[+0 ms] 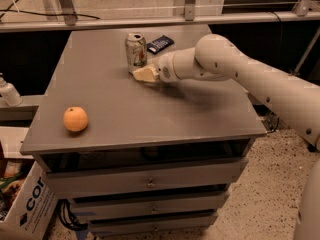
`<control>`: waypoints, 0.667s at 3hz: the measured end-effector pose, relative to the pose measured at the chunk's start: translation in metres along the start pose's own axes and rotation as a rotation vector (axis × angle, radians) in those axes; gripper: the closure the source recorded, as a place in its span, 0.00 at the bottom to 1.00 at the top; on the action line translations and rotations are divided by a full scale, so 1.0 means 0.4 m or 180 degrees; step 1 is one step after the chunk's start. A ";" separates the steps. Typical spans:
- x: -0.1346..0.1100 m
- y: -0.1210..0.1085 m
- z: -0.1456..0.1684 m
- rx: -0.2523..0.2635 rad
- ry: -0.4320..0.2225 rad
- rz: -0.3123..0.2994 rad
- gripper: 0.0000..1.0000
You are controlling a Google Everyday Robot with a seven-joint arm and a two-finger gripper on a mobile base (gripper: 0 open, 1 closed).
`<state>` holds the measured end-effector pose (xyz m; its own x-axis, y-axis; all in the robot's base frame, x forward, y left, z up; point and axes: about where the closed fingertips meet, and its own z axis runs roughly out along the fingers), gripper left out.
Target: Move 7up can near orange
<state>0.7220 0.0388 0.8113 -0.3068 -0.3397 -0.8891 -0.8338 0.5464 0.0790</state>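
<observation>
The 7up can (135, 51) stands upright near the back middle of the grey cabinet top (120, 109). The orange (75, 119) sits near the front left corner, far from the can. My gripper (144, 74) reaches in from the right on a white arm. Its cream fingers lie low over the surface just in front of and to the right of the can's base, close to it.
A flat dark packet (160, 44) lies behind and right of the can. A white bottle (7, 91) stands on a ledge at the left. A cardboard box (22, 204) sits on the floor at the lower left. The cabinet has drawers (147, 181) in front.
</observation>
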 end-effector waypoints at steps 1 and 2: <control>-0.008 0.000 -0.004 0.0001 0.0001 0.0001 0.87; -0.013 0.001 -0.007 0.0001 0.0000 0.0001 1.00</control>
<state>0.7221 0.0386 0.8173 -0.3071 -0.3397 -0.8890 -0.8336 0.5467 0.0791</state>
